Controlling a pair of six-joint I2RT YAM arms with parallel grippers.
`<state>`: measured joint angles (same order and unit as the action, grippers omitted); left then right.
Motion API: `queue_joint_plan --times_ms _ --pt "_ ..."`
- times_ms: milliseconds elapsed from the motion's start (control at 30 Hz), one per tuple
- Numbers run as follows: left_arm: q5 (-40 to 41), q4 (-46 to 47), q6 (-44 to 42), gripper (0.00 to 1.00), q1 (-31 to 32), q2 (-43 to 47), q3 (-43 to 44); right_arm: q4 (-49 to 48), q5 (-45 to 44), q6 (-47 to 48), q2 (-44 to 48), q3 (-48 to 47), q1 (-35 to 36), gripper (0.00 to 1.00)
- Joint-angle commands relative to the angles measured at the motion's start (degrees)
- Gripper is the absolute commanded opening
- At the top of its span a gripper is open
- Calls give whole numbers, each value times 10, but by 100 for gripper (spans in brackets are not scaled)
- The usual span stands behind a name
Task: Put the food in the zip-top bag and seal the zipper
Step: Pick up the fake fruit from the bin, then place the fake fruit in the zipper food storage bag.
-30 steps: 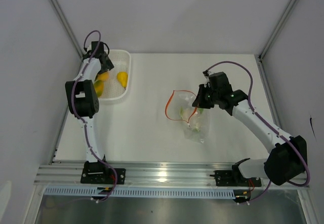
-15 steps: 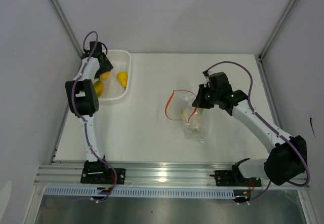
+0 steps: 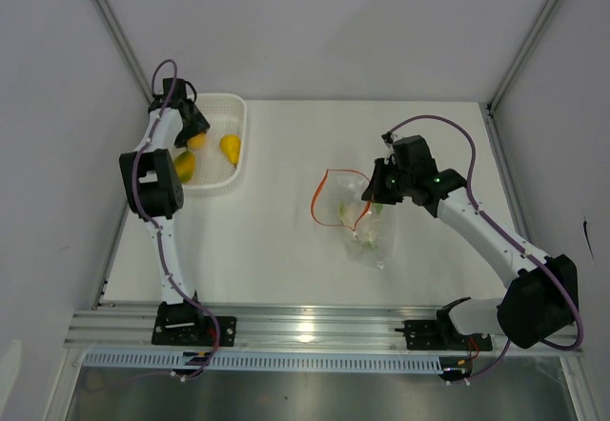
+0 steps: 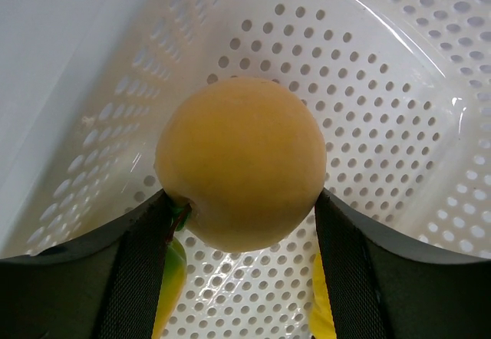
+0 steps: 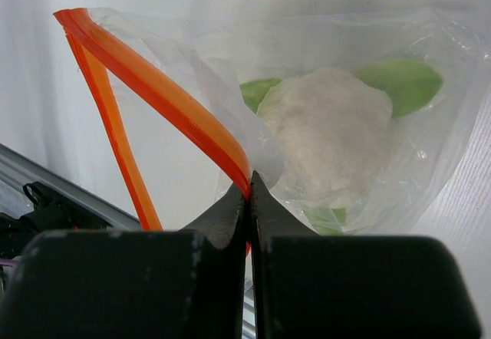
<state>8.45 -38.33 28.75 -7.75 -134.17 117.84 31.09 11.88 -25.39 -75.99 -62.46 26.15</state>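
Note:
My left gripper is over the white basket, shut on the orange round fruit. Its fingers press both sides of the fruit. The yellow pear-shaped fruit and the yellow-green fruit lie in the basket. The clear zip-top bag lies mid-table with its mouth open. It holds the white cauliflower piece with green leaves. My right gripper is shut on the orange-red zipper at the bag's mouth and holds it up.
The white mesh basket stands at the far left of the table, and its perforated wall is close behind the held fruit. Grey walls enclose the table on both sides. The metal rail with the arm bases runs along the near edge.
My left arm has shifted slightly to the left over the basket with the orange fruit in its grip. The right arm and the bag have not moved.

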Motion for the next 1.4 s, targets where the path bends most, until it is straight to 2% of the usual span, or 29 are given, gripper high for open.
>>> queue_joint_plan --times_ms 0,33,267,500,700,867,967,1233,1367 --pt "-35 21 17 5 -6 36 -16 5 -10 8 0 -18 -1 0" --pt "-38 26 18 1 -5 37 -27 9 -12 8 0 -21 -1 0" --pt "-64 62 30 1 -6 112 -88 17 -14 4 8 -32 -3 0" --pt "-120 119 48 1 0 223 -208 46 -46 23 -3 -60 -7 0" --pt "-155 142 58 1 31 325 -312 65 -50 18 0 -80 -8 0" --pt "-216 192 79 1 95 428 -427 73 -50 6 1 -92 -5 0" --pt "-265 221 97 1 138 468 -465 86 -55 3 0 -100 -2 0" --pt "-324 256 115 1 304 586 -498 104 -50 -12 10 -123 -2 0" --pt "-303 264 117 1 371 610 -517 102 -31 -26 15 -126 -1 0"
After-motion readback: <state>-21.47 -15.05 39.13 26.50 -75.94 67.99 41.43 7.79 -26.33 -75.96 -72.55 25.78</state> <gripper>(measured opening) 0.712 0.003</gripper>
